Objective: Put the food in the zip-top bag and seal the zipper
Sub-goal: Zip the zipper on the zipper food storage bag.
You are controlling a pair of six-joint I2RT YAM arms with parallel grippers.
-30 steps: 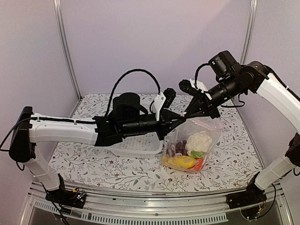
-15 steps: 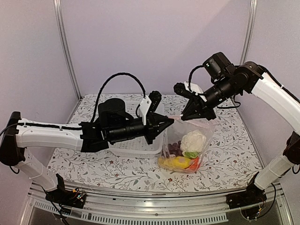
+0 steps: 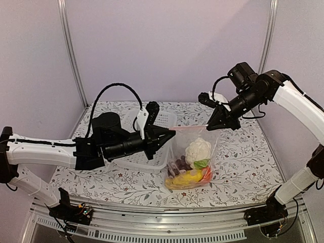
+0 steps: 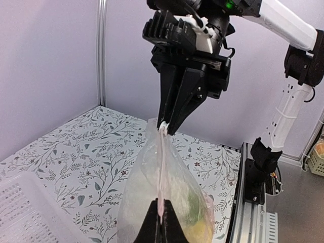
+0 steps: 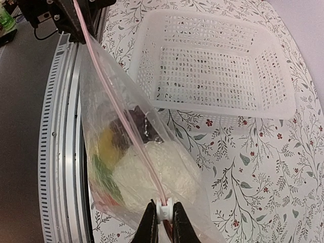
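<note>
The clear zip-top bag [image 3: 188, 161] hangs between my two grippers, its bottom on the table. Inside are the white cauliflower [image 3: 197, 150], purple grapes [image 3: 178, 164], yellow pieces [image 3: 185, 177] and a red-orange piece [image 3: 206, 173]. The pink zipper [image 3: 192, 128] is stretched taut along the top. My left gripper [image 3: 169, 134] is shut on the strip's left end [image 4: 162, 174]; its fingertips [image 4: 162, 216] pinch it. My right gripper [image 3: 215, 125] is shut on the white slider [image 5: 164, 209] at the right end. The cauliflower [image 5: 152, 172] and grapes [image 5: 132, 119] show through the plastic.
The white lattice basket [image 3: 144, 161] stands empty on the table left of the bag, under my left arm; it also shows in the right wrist view [image 5: 212, 66]. The metal rail of the table's front edge [image 5: 66, 152] runs close by the bag.
The left gripper and the bag have shifted left. The left gripper has drawn further from the right one, so the zipper strip between them is longer and tauter.
</note>
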